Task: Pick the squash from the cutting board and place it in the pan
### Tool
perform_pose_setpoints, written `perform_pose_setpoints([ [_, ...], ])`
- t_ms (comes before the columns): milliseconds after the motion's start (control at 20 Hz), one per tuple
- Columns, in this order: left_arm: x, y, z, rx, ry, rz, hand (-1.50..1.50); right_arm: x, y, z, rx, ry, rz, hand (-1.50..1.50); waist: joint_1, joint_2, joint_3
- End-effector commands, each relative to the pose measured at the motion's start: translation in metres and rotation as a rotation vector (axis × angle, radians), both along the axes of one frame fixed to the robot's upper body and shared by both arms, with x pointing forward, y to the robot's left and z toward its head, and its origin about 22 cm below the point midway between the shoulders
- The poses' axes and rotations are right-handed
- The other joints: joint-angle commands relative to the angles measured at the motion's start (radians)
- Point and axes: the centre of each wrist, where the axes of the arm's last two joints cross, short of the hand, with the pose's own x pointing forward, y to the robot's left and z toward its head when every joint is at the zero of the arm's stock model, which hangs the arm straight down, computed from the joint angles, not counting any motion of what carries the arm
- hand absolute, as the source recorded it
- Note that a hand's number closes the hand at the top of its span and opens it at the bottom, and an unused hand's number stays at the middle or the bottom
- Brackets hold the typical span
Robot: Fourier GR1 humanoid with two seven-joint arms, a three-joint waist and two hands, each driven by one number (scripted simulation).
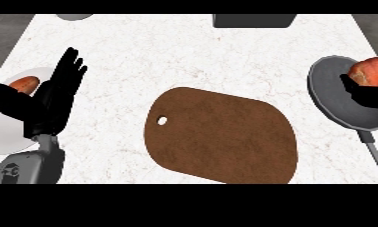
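Note:
The squash [366,71], orange-brown, is at the view's right edge, over the grey pan [327,88]. My right hand [357,94] is curled round its lower side and hides part of it; most of the hand is cut off by the edge. The brown cutting board [221,136], with a small hole near its left end, lies bare in the middle of the counter. At the left, my left hand [57,91] rests open with its fingers pointing up.
A white plate [11,136] at the left edge holds an orange-red food item [23,84], partly behind my left hand. The pan's handle [369,143] points toward me. A grey round object [74,16] and a dark box [255,20] sit at the counter's far edge.

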Motion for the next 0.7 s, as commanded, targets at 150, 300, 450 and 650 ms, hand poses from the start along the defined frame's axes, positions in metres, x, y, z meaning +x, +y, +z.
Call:
perform_pose_setpoints([
  [150,0.001,-0.013,-0.009,0.005,0.005,-0.027,0.00,0.028,-0.073,-0.053,0.018,0.007,0.005,1.50,0.009,0.002,0.000],
  [300,0.003,-0.019,0.006,0.006,-0.006,-0.002,0.00,0.028,-0.096,-0.081,0.060,0.000,0.057,1.50,0.008,0.002,0.001],
  [450,0.000,-0.007,-0.004,-0.008,-0.009,0.000,0.00,0.059,-0.094,-0.083,0.093,0.044,0.098,1.50,0.012,0.002,0.000],
  [650,0.000,-0.003,-0.007,-0.001,0.009,-0.019,0.00,0.072,-0.097,-0.126,0.068,0.075,0.113,1.50,0.014,0.002,0.000],
])
